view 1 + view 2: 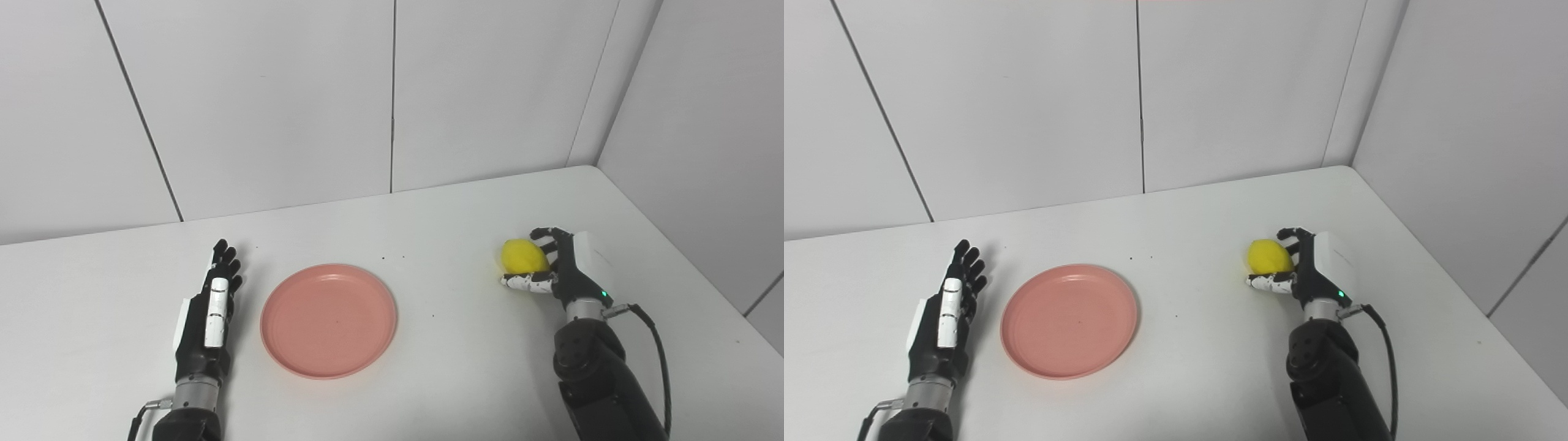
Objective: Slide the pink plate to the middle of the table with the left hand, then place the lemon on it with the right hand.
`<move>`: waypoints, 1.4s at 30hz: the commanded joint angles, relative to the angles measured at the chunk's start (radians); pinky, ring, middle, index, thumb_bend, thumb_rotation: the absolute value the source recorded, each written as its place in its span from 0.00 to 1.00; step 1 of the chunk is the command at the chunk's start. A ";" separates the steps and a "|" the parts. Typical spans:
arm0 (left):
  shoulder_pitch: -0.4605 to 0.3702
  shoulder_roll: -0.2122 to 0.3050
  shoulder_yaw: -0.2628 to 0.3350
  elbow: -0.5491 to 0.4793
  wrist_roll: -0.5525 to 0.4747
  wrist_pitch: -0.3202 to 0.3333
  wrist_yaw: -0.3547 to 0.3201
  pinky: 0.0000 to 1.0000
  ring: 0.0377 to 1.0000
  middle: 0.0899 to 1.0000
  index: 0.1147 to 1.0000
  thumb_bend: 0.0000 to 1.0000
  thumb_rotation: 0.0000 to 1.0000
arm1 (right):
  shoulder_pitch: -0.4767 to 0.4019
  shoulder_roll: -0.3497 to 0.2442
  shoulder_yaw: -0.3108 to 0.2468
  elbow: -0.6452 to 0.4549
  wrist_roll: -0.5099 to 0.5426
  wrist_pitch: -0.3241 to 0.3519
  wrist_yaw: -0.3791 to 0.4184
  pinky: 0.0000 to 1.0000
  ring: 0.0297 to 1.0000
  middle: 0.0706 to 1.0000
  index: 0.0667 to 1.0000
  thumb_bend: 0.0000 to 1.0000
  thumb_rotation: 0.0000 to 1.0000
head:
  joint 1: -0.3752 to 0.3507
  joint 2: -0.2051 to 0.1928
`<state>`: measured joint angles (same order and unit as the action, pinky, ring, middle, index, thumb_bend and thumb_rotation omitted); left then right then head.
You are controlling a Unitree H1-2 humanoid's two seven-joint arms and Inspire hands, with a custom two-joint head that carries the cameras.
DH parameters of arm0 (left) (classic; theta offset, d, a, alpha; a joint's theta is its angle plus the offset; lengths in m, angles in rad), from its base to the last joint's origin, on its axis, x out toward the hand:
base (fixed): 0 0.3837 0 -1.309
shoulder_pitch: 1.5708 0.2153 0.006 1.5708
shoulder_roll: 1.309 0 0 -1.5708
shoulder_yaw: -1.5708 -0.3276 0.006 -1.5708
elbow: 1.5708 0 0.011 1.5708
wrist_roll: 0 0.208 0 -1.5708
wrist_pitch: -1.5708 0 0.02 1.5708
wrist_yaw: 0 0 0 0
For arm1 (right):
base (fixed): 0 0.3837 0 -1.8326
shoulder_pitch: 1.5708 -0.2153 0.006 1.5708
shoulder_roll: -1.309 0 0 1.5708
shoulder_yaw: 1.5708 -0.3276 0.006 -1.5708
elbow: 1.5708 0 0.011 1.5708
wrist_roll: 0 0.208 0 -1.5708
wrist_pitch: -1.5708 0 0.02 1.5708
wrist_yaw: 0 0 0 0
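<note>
Right hand (560, 266) grips lemon (523, 255) – no writing legible

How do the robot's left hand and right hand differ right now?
The left hand is open with its fingers stretched straight; the right hand is curled around the lemon. The left hand holds nothing and lies beside the pink plate, apart from it; the right hand is well away to the plate's right. Both are over the white table.

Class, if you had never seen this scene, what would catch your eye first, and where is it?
The yellow lemon stands out, cupped in the right hand at the table's right side. Next, the empty pink plate near the middle of the white table, with the open left hand flat beside it.
</note>
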<state>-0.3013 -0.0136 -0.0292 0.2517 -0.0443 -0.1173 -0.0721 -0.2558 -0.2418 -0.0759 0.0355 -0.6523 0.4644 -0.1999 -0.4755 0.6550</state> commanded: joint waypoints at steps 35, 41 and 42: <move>0.037 -0.026 -0.034 -0.057 0.039 0.047 0.017 0.99 0.99 1.00 1.00 0.54 1.00 | -0.031 0.119 0.129 -0.149 0.048 -0.267 -0.228 0.14 0.20 0.41 0.48 0.52 0.00 | 0.132 0.004; 0.037 -0.038 -0.036 -0.056 0.048 0.042 0.028 0.98 0.99 0.99 1.00 0.57 1.00 | -0.051 0.149 0.226 -0.119 0.052 -0.320 -0.187 0.21 0.29 0.42 0.48 0.53 0.00 | 0.164 0.009; 0.038 -0.039 -0.035 -0.058 0.044 0.045 0.025 0.99 0.99 1.00 1.00 0.57 1.00 | -0.055 0.157 0.240 -0.113 0.050 -0.325 -0.181 0.22 0.29 0.42 0.48 0.52 0.00 | 0.166 0.009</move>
<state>-0.2663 -0.0432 -0.0586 0.1999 0.0009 -0.0609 -0.0507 -0.2637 -0.0881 0.1567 -0.0649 -0.5876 0.2005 -0.3841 -0.3130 0.6642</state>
